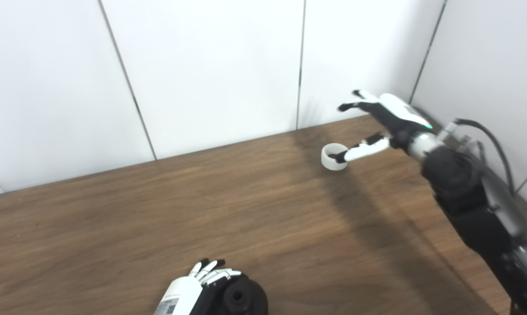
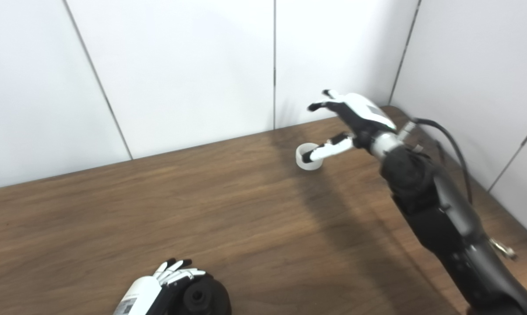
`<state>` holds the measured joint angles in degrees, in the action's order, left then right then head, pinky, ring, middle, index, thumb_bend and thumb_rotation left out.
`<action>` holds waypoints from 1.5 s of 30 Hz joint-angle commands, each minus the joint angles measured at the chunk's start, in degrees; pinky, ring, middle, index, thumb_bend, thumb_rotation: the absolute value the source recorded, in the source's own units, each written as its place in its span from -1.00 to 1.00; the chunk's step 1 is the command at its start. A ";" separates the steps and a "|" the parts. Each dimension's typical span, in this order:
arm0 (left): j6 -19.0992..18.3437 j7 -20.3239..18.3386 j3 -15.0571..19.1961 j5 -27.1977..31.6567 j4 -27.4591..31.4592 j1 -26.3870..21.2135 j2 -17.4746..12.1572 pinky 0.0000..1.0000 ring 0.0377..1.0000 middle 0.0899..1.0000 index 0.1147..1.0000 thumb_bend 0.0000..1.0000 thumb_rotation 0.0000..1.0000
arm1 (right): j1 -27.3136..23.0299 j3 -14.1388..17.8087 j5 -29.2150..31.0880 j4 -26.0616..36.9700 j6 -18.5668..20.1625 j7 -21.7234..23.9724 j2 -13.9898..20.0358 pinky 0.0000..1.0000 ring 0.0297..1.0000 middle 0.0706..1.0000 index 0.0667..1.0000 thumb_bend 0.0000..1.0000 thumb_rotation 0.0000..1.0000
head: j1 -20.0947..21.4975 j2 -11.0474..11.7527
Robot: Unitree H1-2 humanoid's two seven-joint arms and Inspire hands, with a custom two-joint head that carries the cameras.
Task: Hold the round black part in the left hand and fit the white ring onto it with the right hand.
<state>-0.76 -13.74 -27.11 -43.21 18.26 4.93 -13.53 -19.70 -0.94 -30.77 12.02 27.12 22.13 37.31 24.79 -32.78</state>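
The round black part sits at the table's front edge, partly cut off by the picture's bottom. My left hand lies against its left side with fingers stretched over its rim; the thumb is hidden, so the grip is unclear. The white ring lies flat on the table at the back right. My right hand is open just right of the ring and above it. Its thumb tip is held well above the ring and its fingers are spread above and beyond the ring. The same scene shows in the right eye view, with the ring and the right hand.
The wooden table runs up to white wall panels at the back and right. A black cable loops over my right forearm near the right wall.
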 commanded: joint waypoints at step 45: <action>-0.68 -3.16 0.80 -1.17 2.58 1.90 -0.67 1.00 0.85 0.57 -0.17 0.05 -0.90 | -15.85 -13.50 -8.66 -24.72 -2.27 1.85 0.33 1.00 1.00 1.00 0.64 1.00 -0.32 | -1.09 -1.67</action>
<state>-1.37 -16.18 -26.43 -43.41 20.74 6.57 -13.52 -32.17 -14.99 -38.75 -12.98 26.13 25.87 36.30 23.64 -34.37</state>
